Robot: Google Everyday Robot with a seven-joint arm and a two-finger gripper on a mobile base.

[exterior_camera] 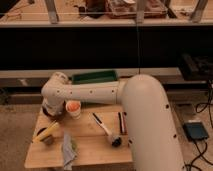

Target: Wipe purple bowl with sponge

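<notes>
My gripper hangs from the white arm at the table's back left corner, just left of the white cup with orange inside. A dark rounded shape under the gripper looks like the purple bowl; the arm hides most of it. A yellow oblong thing, possibly the sponge, lies on the table's front left, apart from the gripper. Whether the gripper holds anything is hidden.
A green rectangular tray stands at the back edge of the wooden table. A brush with a dark head and a dark red stick lie mid-right. A crumpled grey cloth lies front left. My arm's bulky link covers the table's right side.
</notes>
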